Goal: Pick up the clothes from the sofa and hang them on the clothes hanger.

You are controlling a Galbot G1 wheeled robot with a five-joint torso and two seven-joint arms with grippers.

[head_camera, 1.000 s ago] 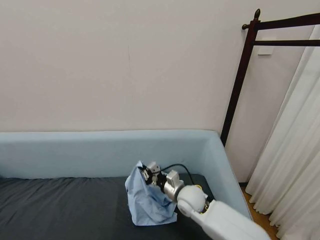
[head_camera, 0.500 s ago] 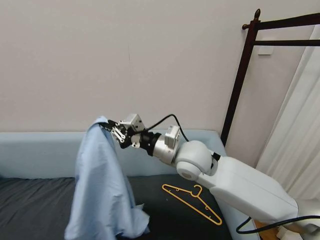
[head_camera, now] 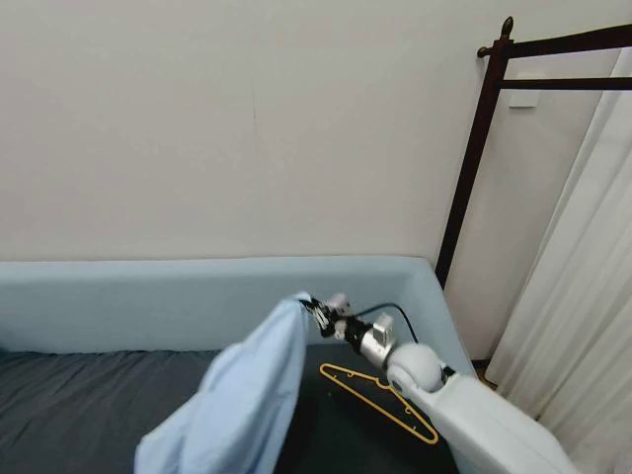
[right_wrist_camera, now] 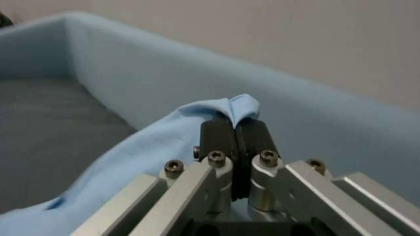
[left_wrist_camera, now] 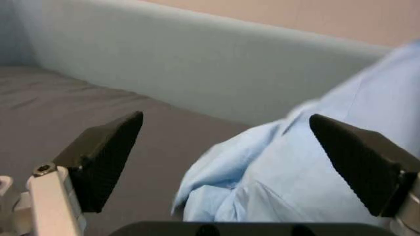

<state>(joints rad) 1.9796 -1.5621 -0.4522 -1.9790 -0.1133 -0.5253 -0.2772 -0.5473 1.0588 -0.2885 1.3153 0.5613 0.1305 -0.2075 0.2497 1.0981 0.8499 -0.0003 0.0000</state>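
Right gripper (head_camera: 318, 314) is clamped tight on a fold of the shirt (head_camera: 247, 395), up near the back of the sofa (head_camera: 148, 291). From the pinch the shirt trails down and left toward the near seat, its long axis slanting. A hanger (head_camera: 380, 390) lies flat on the seat beside the arm. Left gripper (left_wrist_camera: 229, 142) gapes wide and empty, close to the shirt
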